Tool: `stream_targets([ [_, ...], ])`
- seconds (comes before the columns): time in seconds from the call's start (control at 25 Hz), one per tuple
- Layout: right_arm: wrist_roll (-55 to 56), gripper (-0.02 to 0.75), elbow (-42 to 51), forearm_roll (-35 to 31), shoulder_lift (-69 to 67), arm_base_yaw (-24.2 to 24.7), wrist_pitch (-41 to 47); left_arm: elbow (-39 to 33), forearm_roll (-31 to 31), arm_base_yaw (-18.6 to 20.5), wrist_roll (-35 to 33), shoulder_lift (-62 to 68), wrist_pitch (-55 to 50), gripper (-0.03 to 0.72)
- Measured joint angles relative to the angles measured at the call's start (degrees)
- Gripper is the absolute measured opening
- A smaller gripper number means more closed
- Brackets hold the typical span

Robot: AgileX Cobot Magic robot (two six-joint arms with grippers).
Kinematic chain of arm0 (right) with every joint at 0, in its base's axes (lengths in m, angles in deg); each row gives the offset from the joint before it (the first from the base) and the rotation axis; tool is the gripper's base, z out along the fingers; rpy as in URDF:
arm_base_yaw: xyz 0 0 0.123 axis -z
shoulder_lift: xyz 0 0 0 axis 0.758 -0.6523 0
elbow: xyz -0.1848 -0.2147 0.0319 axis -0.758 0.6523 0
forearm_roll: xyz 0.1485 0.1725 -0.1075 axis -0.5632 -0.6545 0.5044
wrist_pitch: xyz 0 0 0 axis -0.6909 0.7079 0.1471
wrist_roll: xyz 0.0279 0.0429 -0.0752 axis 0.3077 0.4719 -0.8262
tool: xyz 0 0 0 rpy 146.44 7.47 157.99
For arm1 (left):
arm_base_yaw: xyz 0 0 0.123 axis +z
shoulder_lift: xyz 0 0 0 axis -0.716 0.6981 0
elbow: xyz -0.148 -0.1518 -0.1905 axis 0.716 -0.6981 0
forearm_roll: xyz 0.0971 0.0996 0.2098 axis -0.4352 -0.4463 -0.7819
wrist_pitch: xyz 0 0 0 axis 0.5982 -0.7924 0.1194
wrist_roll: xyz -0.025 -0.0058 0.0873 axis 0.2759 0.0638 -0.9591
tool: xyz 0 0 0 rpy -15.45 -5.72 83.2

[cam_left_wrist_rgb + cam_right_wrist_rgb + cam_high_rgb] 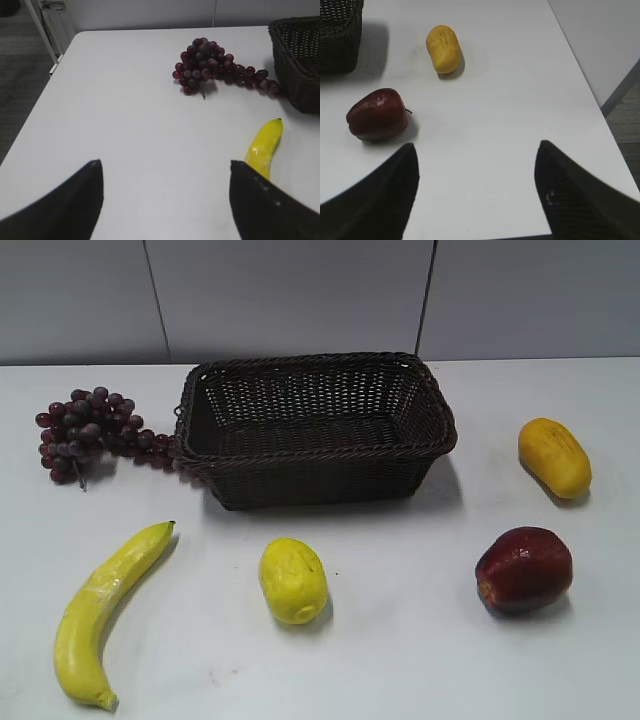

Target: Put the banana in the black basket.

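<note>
Yellow banana [105, 612] lies near-left on your white table [400, 660], apart from the lemon [293, 580] at its right. Your left gripper [165, 200] hangs spread wide with nothing between its jaws, the banana's tip [265, 145] just past its right finger. Your right gripper [477, 192] is likewise released, to the near right of the apple [376, 121]; the table edge [600, 107] runs close on its right. Farther back, bare tabletop separates the banana from the black basket [315, 430], which has grapes [95, 432] against its left side and a mango [554, 456] far right.

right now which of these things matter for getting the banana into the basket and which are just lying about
Part of the job:
banana
black basket
left gripper, open, nearest the banana

Just lying about:
grapes
lemon
red apple
orange-yellow fruit
</note>
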Motion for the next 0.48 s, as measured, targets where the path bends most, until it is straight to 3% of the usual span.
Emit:
stream_targets([
  [0.28,0.00,0.551,0.00,0.00,0.00,0.00,0.00,0.00,1.18,-0.33,0.00,11.92,7.35,0.583],
  [0.48,0.00,0.551,0.00,0.00,0.00,0.00,0.00,0.00,1.49,-4.17,-2.59,21.40,11.31,0.583],
])
